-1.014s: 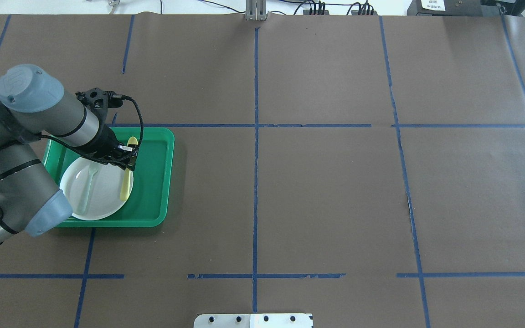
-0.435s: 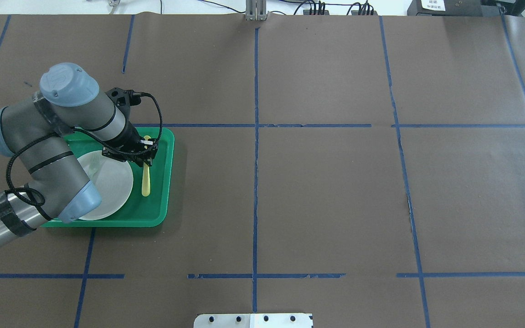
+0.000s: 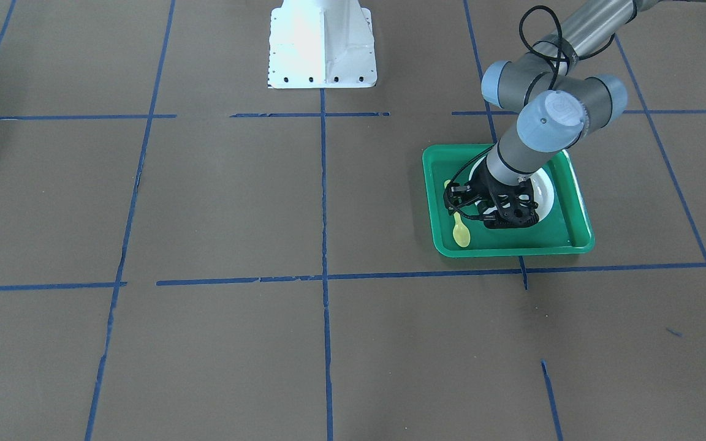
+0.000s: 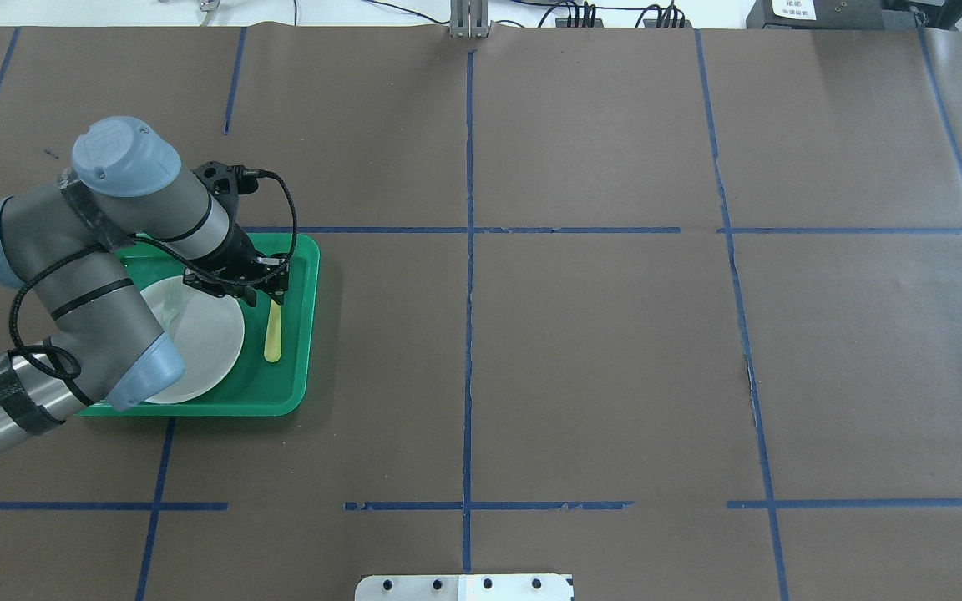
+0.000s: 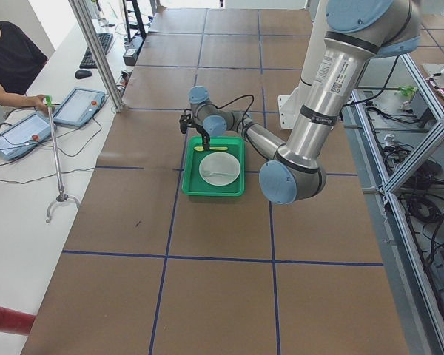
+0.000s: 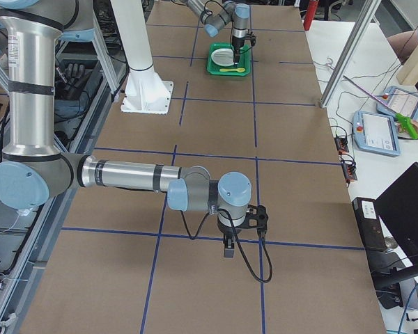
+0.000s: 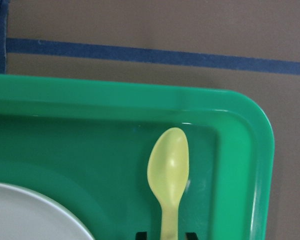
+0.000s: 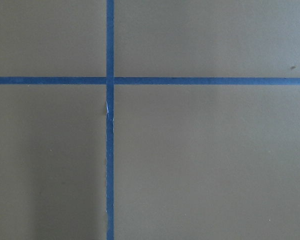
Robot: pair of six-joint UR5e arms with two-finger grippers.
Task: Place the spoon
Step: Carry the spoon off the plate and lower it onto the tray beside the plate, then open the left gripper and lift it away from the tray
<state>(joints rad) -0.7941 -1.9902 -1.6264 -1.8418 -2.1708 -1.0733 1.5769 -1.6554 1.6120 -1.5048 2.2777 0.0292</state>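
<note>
The yellow spoon [image 4: 273, 335] lies flat on the green tray [image 4: 311, 317], just right of the white plate [image 4: 205, 342], its bowl toward the tray's far corner. In the left wrist view the spoon [image 7: 168, 167] points its bowl away from me. My left gripper [image 4: 270, 288] stands over the handle. Its two fingertips [image 7: 141, 234] sit on either side of the handle with small gaps, so it is open. In the front-facing view the spoon [image 3: 461, 231] rests near the tray's [image 3: 573, 244] edge. My right gripper [image 6: 227, 248] shows only in the exterior right view; I cannot tell its state.
The plate [image 3: 546, 190] fills the tray's middle and is partly hidden by my left arm. A pale fork [image 4: 170, 307] lies on it, mostly covered. Brown paper with blue tape lines covers the table [image 4: 598, 351]. The white robot base [image 3: 321, 46] stands at the table's edge.
My left arm carried the spoon from the plate's edge to the right. The spoon now lies flat on the tray, and the fingers stand apart from its handle.
</note>
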